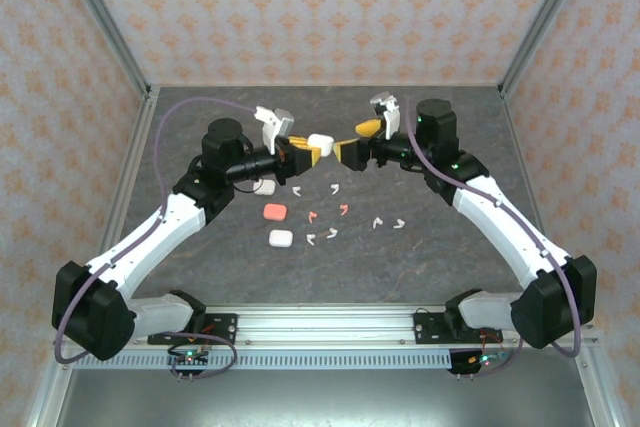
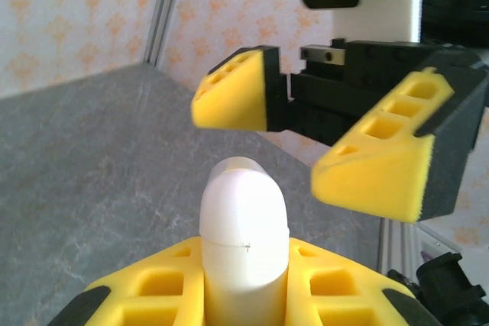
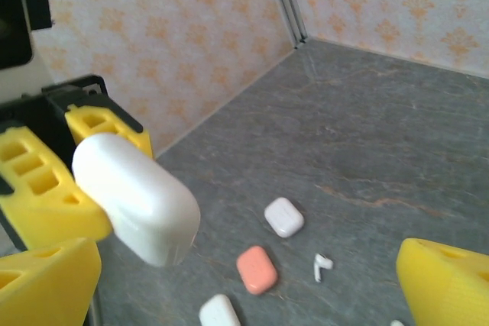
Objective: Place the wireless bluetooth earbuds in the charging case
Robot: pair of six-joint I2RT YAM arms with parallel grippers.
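My left gripper [image 1: 305, 152] is shut on a white charging case [image 1: 320, 143], held up above the table. In the left wrist view the case [image 2: 243, 219] stands between my yellow fingers [image 2: 145, 295] with its lid seam closed. My right gripper [image 1: 350, 144] faces it, open, its jaws spread, still short of the case. The right wrist view shows the held case [image 3: 137, 196] at the left. Several earbuds lie loose on the table: white ones [image 1: 377, 222] and salmon-red ones [image 1: 313, 216], and one white one [image 3: 322, 266].
Three more cases lie on the grey table [image 1: 440, 247]: white [image 1: 265, 187], salmon [image 1: 273, 212] and white [image 1: 281, 238]. They are also in the right wrist view: white [image 3: 283, 217], salmon [image 3: 256, 269], white [image 3: 219, 312]. Patterned walls with metal posts enclose the table.
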